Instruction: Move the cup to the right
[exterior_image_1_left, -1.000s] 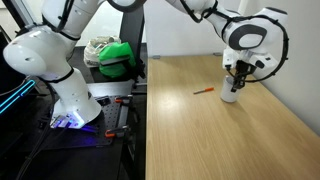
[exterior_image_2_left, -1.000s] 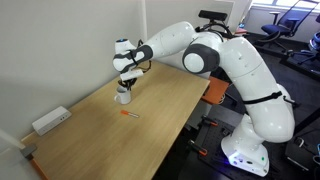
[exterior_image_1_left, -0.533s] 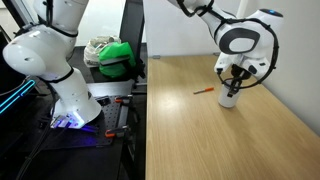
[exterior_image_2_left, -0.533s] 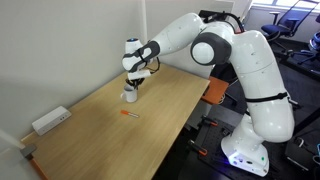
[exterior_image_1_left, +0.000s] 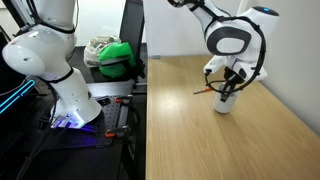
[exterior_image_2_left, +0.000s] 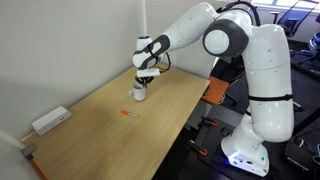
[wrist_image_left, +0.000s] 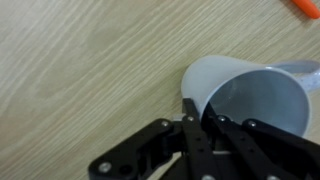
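Observation:
The cup is a small white mug standing on the wooden table; it also shows in an exterior view and in the wrist view. My gripper hangs straight over it, also seen in an exterior view. In the wrist view the gripper is shut on the cup's rim, with one finger inside the cup and one outside. The cup's handle shows at the right edge of the wrist view.
A thin orange-red pen lies on the table just beside the cup, also seen in an exterior view and the wrist view. A white boxy block sits near a table end. A green object lies off the table.
My gripper has carried the cup along the table, leftward and nearer in one exterior view and rightward in the other. The pen has not moved.

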